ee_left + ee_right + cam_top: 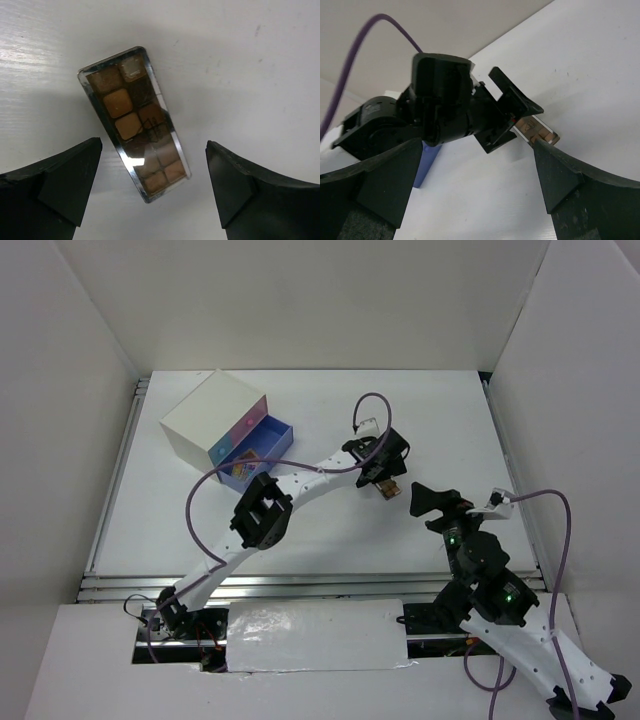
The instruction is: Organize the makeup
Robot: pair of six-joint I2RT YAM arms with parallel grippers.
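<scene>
Hovering over long eyeshadow palette (134, 122), middle of worktop (330, 535), with left jaws wide open. Lies flat, skewed between them. Best to square wrist to its narrow width, drop low, then close. Right jaws open too, empty.

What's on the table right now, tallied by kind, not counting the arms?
Palette: 1
Drawer box: 1
Total: 2
</scene>
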